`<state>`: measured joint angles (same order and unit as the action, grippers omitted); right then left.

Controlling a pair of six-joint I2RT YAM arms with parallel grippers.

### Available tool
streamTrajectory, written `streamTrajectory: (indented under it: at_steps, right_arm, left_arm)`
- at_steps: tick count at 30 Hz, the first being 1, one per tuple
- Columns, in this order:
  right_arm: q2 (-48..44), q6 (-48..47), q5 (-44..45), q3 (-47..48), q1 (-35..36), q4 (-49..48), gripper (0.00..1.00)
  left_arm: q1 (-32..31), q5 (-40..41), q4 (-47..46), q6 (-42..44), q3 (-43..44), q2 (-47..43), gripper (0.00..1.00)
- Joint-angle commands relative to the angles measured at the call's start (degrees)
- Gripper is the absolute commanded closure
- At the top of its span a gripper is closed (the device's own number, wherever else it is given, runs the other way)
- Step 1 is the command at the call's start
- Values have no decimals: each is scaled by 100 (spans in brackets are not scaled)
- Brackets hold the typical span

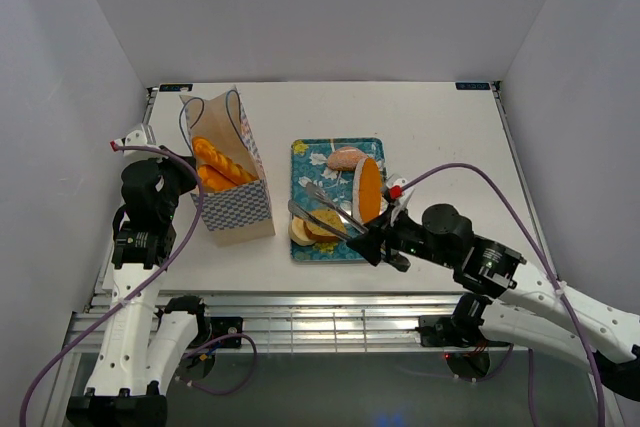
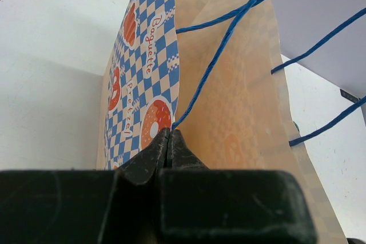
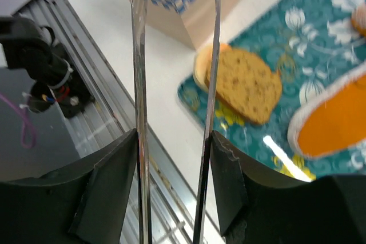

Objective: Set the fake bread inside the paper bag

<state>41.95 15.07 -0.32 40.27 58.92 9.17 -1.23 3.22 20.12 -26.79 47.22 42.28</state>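
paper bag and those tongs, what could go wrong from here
1. The left gripper pinches only the thin rim of the tall cream paper bag with blue checks. The paper may tear or slip free, and the bag could sag or tip.
2. The right gripper works long thin metal tongs. The flat brown bread slice lies near the corner of the teal floral tray, so it may be pushed off rather than gripped.

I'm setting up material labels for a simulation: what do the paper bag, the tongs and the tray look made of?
The paper bag: thin matte printed paper, creased at its folds, with light glowing through its wall. The tongs: probably polished metal, seen as thin silvery strips with mirror-like glints. The tray: a teal floral surface with a bright glare streak, so glossy. It could be plastic or coated metal; I cannot tell which.
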Motion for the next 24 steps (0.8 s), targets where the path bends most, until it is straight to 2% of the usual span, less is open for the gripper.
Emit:
streamTrajectory:
  at_steps: [1,4,7,9,13,19,24]
  right_arm:
    - [-546,277,435,-326,24,637,43]
    - [-1179,444,586,-677,24,640,48]
    - [-1532,523,323,-1002,24,446,53]
    - [-1454,602,147,-1117,24,314,50]
    - [-1024,874,-741,-1486,24,-309,47]
    - [-531,937,-347,-1593,111,-732,46]
    - [-268,709,-443,-1514,146,-1110,46]
  left_arm:
    - [-17,47,18,33,-29,-62,91]
    - [-17,-6,18,33,-20,-18,91]
    - [-17,11,18,33,-29,-18,91]
    - [-17,29,18,33,-20,-36,91]
    - [-17,64,18,42,-29,-36,91]
    - [-17,117,45,42,-20,-9,91]
    - [-17,169,53,51,-11,-18,91]
